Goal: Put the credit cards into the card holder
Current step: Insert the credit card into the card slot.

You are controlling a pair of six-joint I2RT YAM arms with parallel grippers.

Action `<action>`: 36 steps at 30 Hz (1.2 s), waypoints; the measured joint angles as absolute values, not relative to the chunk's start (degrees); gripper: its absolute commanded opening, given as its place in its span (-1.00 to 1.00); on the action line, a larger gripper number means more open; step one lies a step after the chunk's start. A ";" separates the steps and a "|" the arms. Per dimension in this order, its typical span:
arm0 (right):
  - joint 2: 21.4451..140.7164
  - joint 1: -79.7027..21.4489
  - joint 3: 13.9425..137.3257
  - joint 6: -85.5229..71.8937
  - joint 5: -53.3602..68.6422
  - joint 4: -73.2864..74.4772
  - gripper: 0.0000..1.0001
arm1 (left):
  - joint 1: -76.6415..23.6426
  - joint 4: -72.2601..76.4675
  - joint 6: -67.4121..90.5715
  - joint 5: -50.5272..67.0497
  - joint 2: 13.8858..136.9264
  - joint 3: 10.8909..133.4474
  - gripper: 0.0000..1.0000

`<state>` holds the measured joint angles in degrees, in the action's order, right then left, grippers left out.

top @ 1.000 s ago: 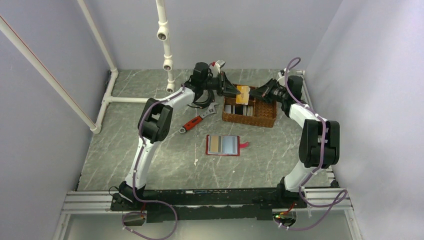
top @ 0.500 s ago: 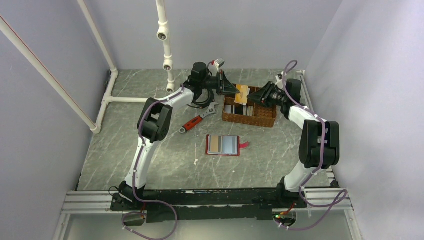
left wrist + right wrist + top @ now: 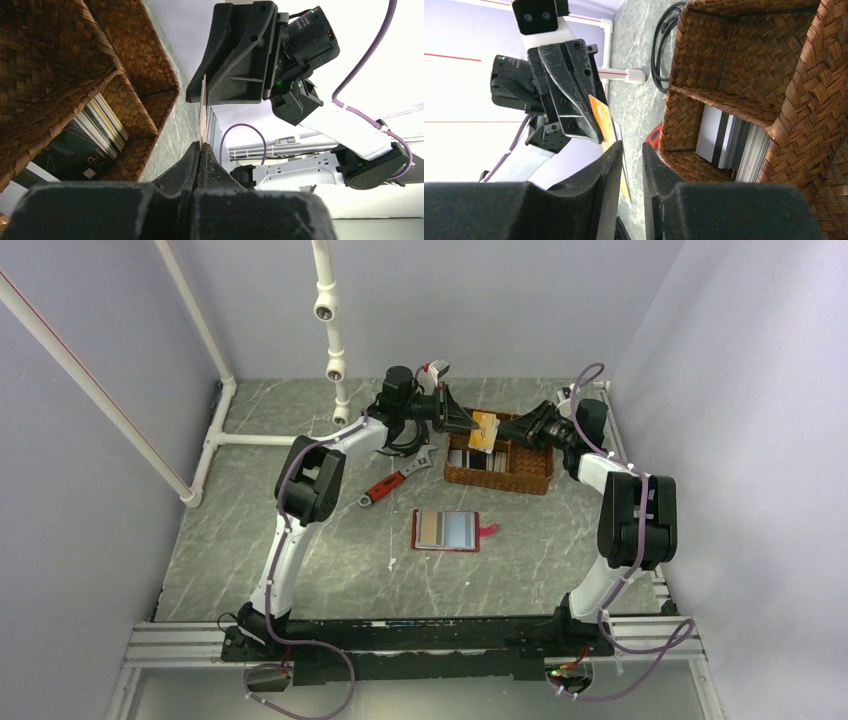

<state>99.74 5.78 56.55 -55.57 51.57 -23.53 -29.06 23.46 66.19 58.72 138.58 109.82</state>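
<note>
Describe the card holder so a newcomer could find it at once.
On the grey marble table, look nearer than the wicker basket and right of the red wrench. The card holder lies flat and open there: a dark-red rectangle showing tan and pale-blue panels, with a small red tab sticking out of its right side.

The left gripper [image 3: 470,424] is now clamping tight on the orange card [image 3: 484,429], where a second ago its jaws were slightly apart. The right gripper [image 3: 518,429], closed before, is now holding its jaws parted at the card's far edge. The right arm [image 3: 637,520] is swinging slightly inward.
</note>
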 measured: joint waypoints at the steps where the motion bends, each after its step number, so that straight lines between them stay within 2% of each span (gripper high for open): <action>1: 99.94 5.74 56.58 -55.61 51.55 -23.59 -0.54 | -29.06 23.73 66.52 58.76 138.58 109.82 -1.00; 7: 100.82 5.23 57.71 -55.44 51.55 -23.31 -0.64 | -29.06 25.54 67.77 59.09 138.58 109.82 -1.00; 19: 102.83 3.09 58.46 -58.39 53.04 -28.64 -0.55 | -28.53 26.79 69.49 59.13 138.61 109.82 -1.00; 20: 102.89 2.98 58.22 -59.05 53.15 -29.52 -0.60 | -28.53 26.83 69.67 59.16 138.61 109.82 -1.00; 23: 103.22 2.83 56.40 -62.17 53.54 -34.28 -1.00 | -28.51 26.57 69.58 59.11 138.61 109.84 -1.00; 25: 103.15 3.09 54.87 -63.53 53.21 -36.12 -1.00 | -28.51 24.73 68.27 58.61 138.61 109.84 -1.00; 30: 100.29 4.97 55.22 -56.18 46.87 -22.28 -1.00 | -28.93 14.17 60.93 53.65 138.65 110.21 -1.00; 36: 97.08 8.12 62.67 -44.77 34.68 -2.76 -1.00 | -28.73 8.14 55.94 49.41 140.99 112.64 -1.00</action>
